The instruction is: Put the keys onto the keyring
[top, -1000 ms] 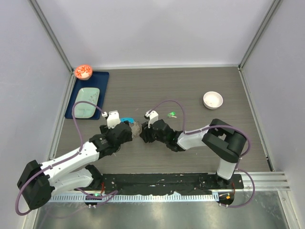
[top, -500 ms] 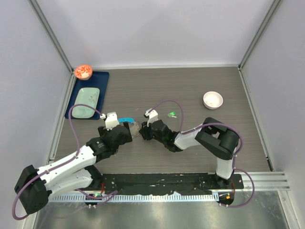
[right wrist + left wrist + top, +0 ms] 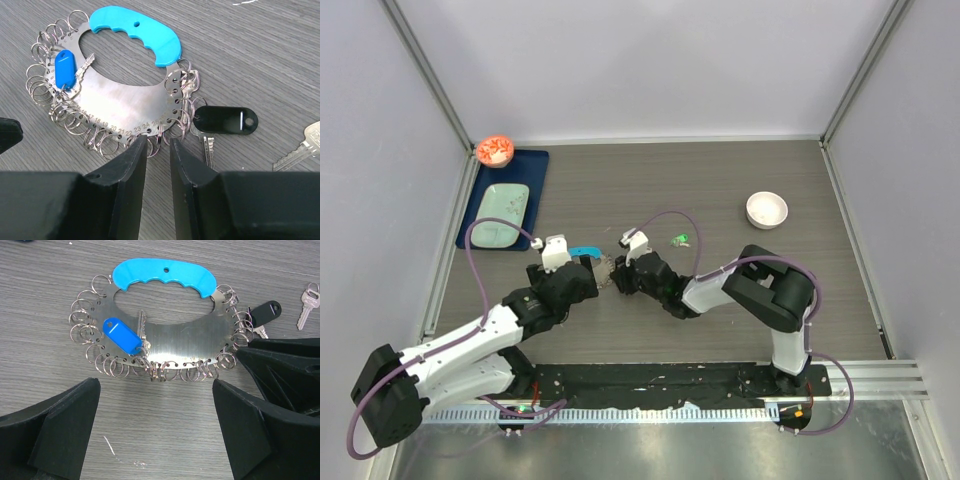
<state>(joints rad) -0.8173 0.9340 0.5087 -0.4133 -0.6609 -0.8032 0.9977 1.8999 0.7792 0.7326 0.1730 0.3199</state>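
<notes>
Left gripper (image 3: 155, 400): jaws spread wide, nothing held. The keyring (image 3: 185, 337) lies flat just ahead of its fingertips.

Right gripper (image 3: 157, 142): jaws stand narrowly apart at the keyring's ringed edge. Cannot tell whether a ring is pinched.

Silver key (image 3: 300, 147) lies loose to its right. Green-headed key (image 3: 682, 239) lies well apart.

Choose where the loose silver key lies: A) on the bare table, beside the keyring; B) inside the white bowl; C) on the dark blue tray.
A: in the right wrist view the silver key lies flat on the table, apart from the keyring, just beyond its black tag.
</notes>
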